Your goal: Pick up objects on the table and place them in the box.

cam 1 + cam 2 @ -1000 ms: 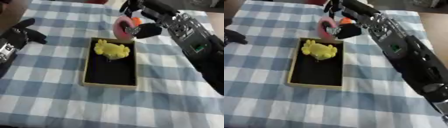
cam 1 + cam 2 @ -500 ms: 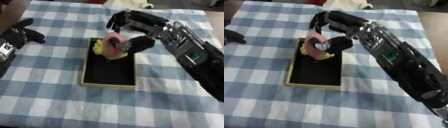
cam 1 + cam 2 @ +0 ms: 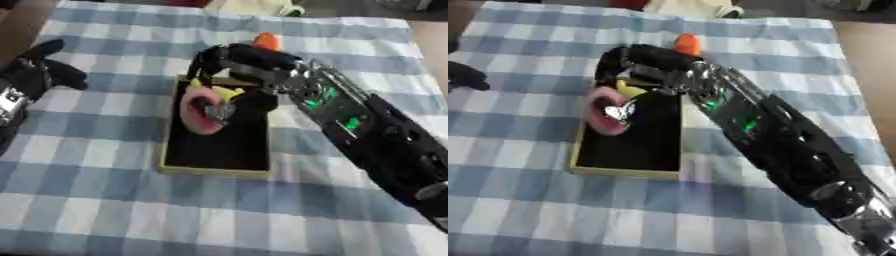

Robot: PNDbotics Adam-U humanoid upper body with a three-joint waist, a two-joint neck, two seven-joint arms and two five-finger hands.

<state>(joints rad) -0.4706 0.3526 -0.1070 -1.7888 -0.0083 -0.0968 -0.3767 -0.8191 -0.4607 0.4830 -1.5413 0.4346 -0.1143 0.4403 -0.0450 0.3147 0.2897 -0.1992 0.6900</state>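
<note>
- The right hand (image 3: 249,82) has carried the pink ring-shaped object (image 3: 201,111) from above the box's far edge to above the box (image 3: 215,169), still in the air. A second ago it hung clear of the rim; now it hangs above the box's left side.
- The fingers (image 3: 254,102) are still curled round the pink object, so it has not been let go; in my judgement only the lowering and release are left for this item.
- A yellow toy (image 3: 226,91) already lies at the box's far end, partly hidden behind the hand, just beside the pink object.
- An orange object (image 3: 266,41) rests on the checked cloth of the bench (image 3: 105,210) beyond the box, apparently the next thing to fetch.
- The left hand (image 3: 35,75) rests idle at the left edge, fingers relaxed and apart, well away from the box.
- Nothing blocks the withdrawal; the yellow toy crowds the far end.
</note>
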